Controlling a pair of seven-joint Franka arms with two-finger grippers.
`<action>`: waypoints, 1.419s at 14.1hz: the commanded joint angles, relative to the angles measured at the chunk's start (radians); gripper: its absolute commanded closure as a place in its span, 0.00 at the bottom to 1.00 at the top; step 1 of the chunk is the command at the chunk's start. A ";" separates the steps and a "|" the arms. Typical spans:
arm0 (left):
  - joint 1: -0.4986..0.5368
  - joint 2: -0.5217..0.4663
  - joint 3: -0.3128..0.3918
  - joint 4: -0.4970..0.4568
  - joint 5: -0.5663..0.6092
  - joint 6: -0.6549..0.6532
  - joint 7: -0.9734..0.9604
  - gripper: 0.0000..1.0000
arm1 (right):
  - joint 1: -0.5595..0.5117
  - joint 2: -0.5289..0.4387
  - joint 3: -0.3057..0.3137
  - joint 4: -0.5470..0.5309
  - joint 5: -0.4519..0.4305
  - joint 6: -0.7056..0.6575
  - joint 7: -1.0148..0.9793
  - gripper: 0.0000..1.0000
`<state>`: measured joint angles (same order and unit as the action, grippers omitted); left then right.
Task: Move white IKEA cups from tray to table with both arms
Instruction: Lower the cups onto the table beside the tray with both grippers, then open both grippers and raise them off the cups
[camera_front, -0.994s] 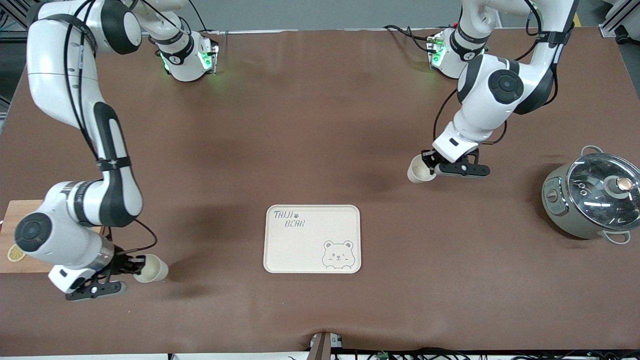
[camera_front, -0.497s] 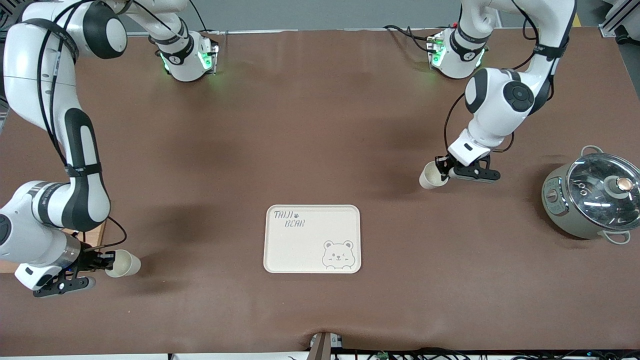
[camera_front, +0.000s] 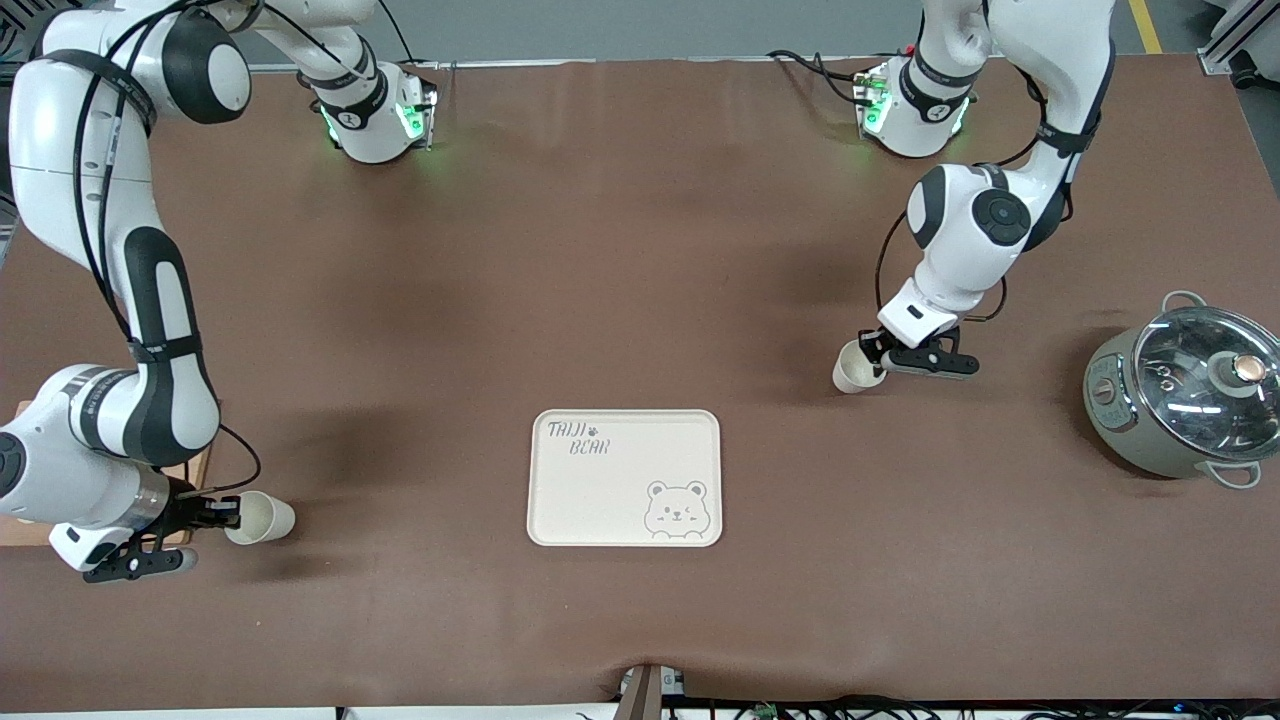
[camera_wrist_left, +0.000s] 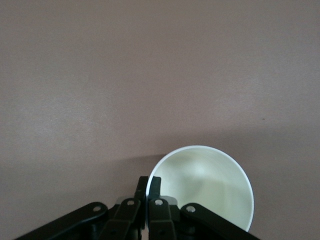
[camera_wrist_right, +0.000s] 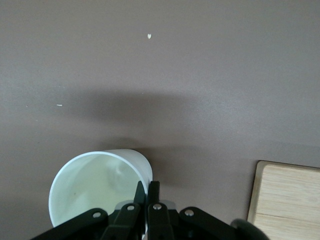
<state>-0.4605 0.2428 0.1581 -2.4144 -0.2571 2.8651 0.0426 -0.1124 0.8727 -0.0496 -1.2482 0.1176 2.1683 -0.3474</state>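
Two white IKEA cups are held by their rims. My left gripper (camera_front: 878, 362) is shut on one cup (camera_front: 852, 368), low over the brown table between the bear-printed tray (camera_front: 600, 500) and the left arm's base. In the left wrist view its fingers (camera_wrist_left: 154, 186) pinch the cup's (camera_wrist_left: 205, 182) wall. My right gripper (camera_front: 226, 512) is shut on the other cup (camera_front: 262, 517), low over the table toward the right arm's end, beside the tray. In the right wrist view its fingers (camera_wrist_right: 154, 191) pinch that cup's (camera_wrist_right: 95, 185) rim.
A grey pot with a glass lid (camera_front: 1185, 390) stands at the left arm's end of the table. A wooden board (camera_wrist_right: 287, 200) lies at the right arm's end, mostly hidden under the right arm in the front view (camera_front: 20, 532).
The right gripper with its cup has moved toward the right arm's end of the table, away from the tray. The left gripper with its cup has moved lower toward the front camera.
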 joint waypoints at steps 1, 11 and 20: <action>0.008 0.015 -0.019 0.003 -0.031 0.029 0.026 1.00 | -0.018 -0.009 0.022 -0.010 0.017 -0.005 -0.015 0.76; 0.006 0.012 -0.040 0.028 -0.034 0.040 0.017 0.00 | -0.001 -0.064 0.022 -0.004 0.002 -0.007 -0.016 0.00; 0.114 -0.083 -0.031 0.378 -0.021 -0.547 -0.001 0.00 | 0.002 -0.299 0.017 -0.010 -0.009 -0.276 0.155 0.00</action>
<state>-0.3903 0.1268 0.1302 -2.1670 -0.2621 2.4316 0.0364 -0.1082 0.6572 -0.0375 -1.2248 0.1187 1.9548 -0.2504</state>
